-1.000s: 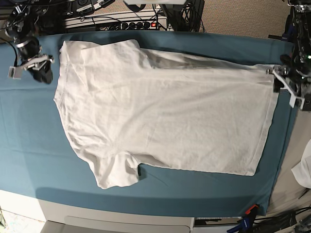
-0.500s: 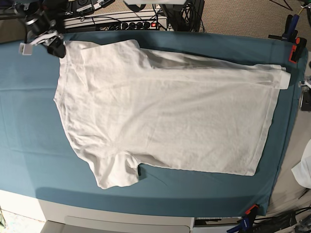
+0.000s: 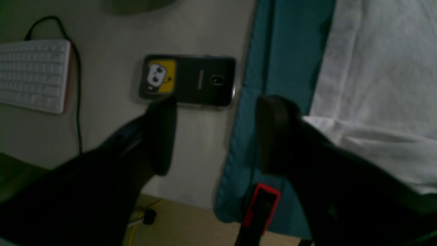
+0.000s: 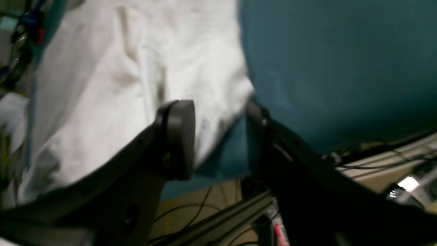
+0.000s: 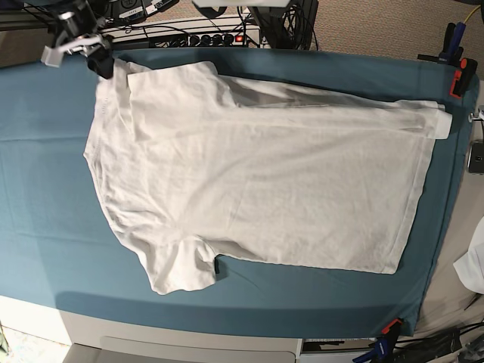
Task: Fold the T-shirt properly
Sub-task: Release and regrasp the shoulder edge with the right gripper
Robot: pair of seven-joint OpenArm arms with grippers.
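The white T-shirt (image 5: 257, 181) lies spread flat on the teal table cloth (image 5: 45, 189), collar side to the left and hem to the right. Its far hem corner (image 5: 439, 117) is turned over in a small fold. My right gripper (image 5: 85, 51) is at the far left, open, beside the far sleeve corner. In the right wrist view the right gripper (image 4: 218, 140) is open, with the sleeve edge (image 4: 235, 99) showing between its fingers. My left gripper (image 3: 218, 136) is open and empty over the cloth's edge, and the shirt (image 3: 375, 68) lies to its right. It is out of the base view.
A black phone (image 3: 187, 80) and a white keyboard (image 3: 32, 75) lie on the desk beside the cloth. Red clamps (image 3: 261, 205) (image 5: 457, 76) (image 5: 389, 327) hold the cloth's edges. A small white scrap (image 5: 473, 265) lies at the right. Cables and a power strip (image 5: 204, 38) line the back.
My right gripper has moved toward the far edge and right, to the far sleeve corner. My left gripper has moved away from the hem corner and left the base view to the right.
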